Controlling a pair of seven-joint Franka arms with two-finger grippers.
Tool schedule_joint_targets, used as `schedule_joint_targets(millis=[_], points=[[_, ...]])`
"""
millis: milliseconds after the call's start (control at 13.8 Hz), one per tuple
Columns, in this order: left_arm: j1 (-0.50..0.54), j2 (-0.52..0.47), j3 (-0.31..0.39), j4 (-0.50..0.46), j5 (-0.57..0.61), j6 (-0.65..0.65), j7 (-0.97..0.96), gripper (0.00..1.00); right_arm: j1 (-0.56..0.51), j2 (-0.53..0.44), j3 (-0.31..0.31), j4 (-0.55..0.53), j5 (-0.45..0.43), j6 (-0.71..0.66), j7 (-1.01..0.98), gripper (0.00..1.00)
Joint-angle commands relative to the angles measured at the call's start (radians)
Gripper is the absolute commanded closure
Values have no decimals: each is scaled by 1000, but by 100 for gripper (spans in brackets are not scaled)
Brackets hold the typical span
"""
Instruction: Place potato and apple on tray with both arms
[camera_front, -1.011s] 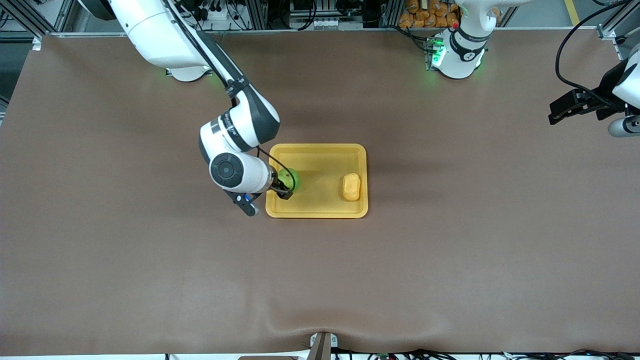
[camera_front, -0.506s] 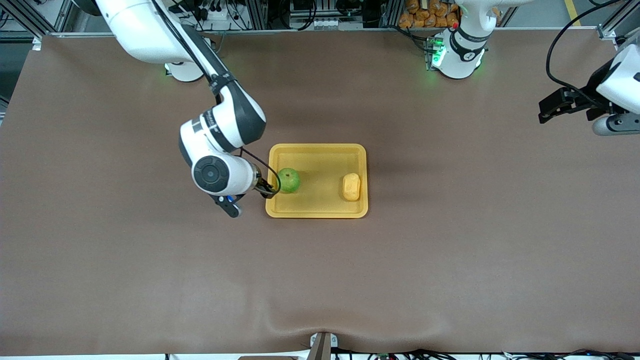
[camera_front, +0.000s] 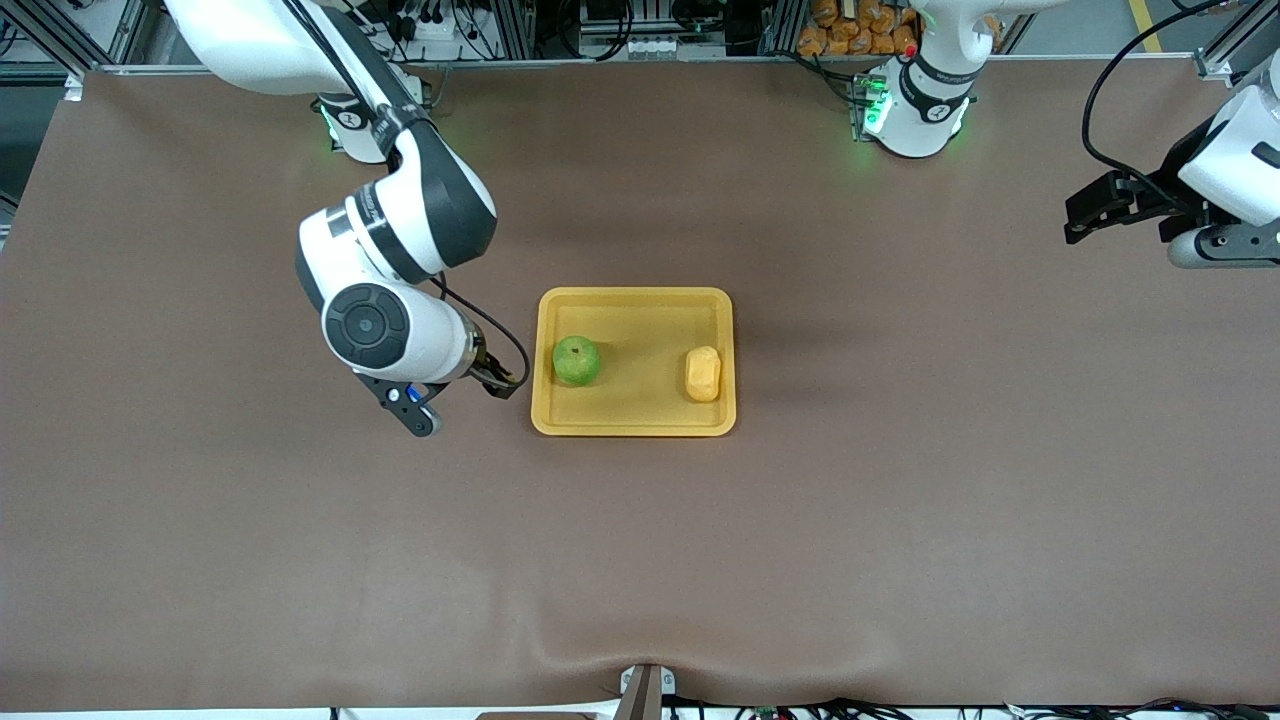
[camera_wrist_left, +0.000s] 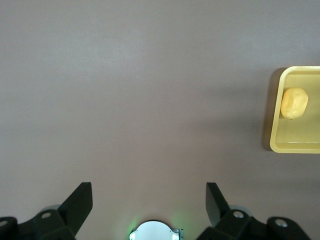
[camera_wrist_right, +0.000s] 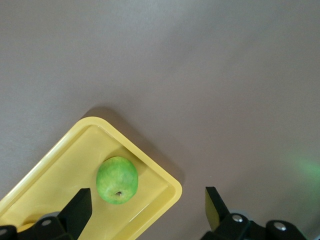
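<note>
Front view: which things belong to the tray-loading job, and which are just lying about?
Job: tray; apple and potato on it; right gripper beside the tray, open; left gripper at its table end, open.
Lying about: orange items past the table edge.

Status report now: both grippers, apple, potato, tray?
Right gripper open, over table beside tray. Left gripper open, waiting at its table end. Apple and potato on tray, apart. Nothing in the way.

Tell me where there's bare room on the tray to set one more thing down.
The tray is bare in the middle, between the apple and the potato, and along its rim toward the robots' bases. It's tighter at the two ends. The right gripper, open, hangs just off the apple's end; the left gripper waits open, well clear.
</note>
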Motion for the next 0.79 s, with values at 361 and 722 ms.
schedule_joint_targets(millis=[361,722], points=[[11,-46,-1,-33,-22,-27,23,0,-121,-102,13,62,-43,-144,-274,0],[16,-54,-1,-36,-22,-33,17,0,-224,-206,15,55,-60,-211,-487,0]])
